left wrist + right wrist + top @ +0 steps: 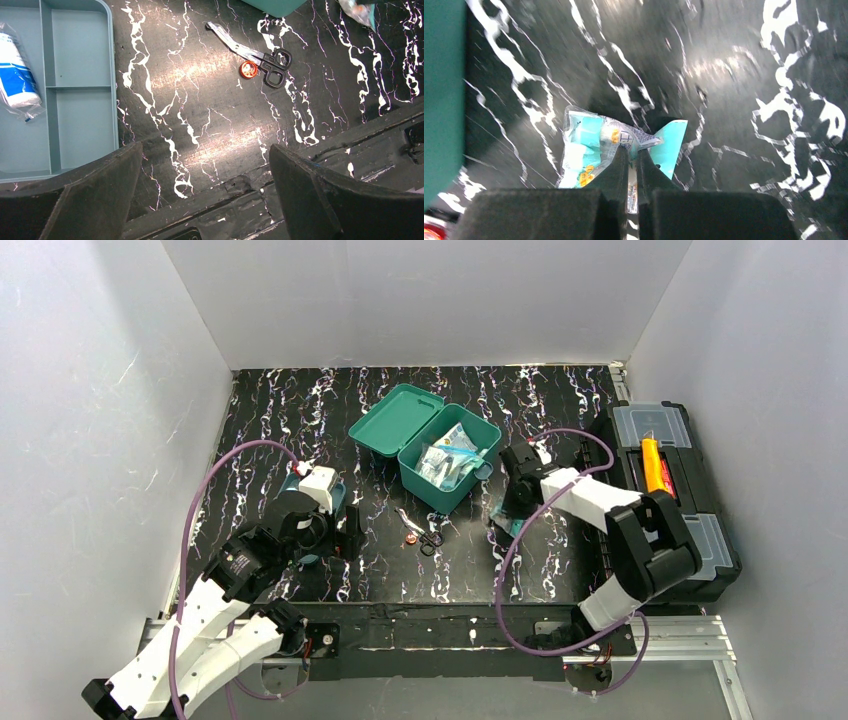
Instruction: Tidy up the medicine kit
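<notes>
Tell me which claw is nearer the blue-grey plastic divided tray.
Left. The left claw hangs open right beside the blue-grey plastic divided tray. The right claw, shut on a teal plastic packet, is far off beyond the black-handled scissors.

There is one teal-green rounded plastic medicine kit, one grey-blue divided plastic tray, one large black toolbox with clear lids, one pair of black-handled metal scissors, one small round orange-red object, one white-and-blue wrapped packet and one teal-and-white plastic packet; the packets inside the kit are too jumbled to count.
</notes>
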